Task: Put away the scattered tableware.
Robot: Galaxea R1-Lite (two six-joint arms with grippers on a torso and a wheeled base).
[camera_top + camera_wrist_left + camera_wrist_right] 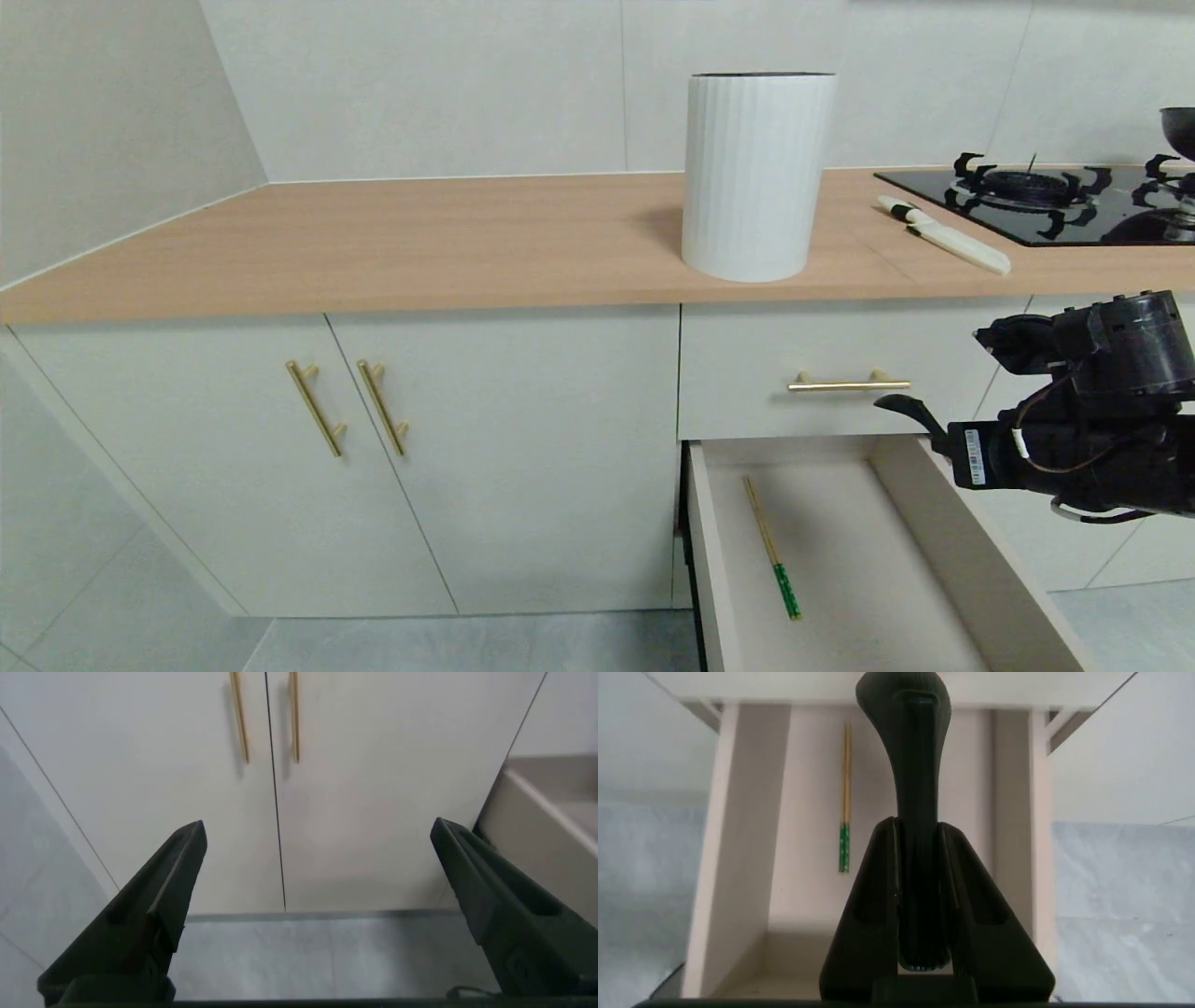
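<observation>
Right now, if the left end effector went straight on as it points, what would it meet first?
Probably the white cabinet doors, near their seam below the gold bar handles; how far off they are is unclear.

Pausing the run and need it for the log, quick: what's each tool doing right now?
Left tool: open, holding nothing.
Right tool: closed on a black spoon.
</observation>
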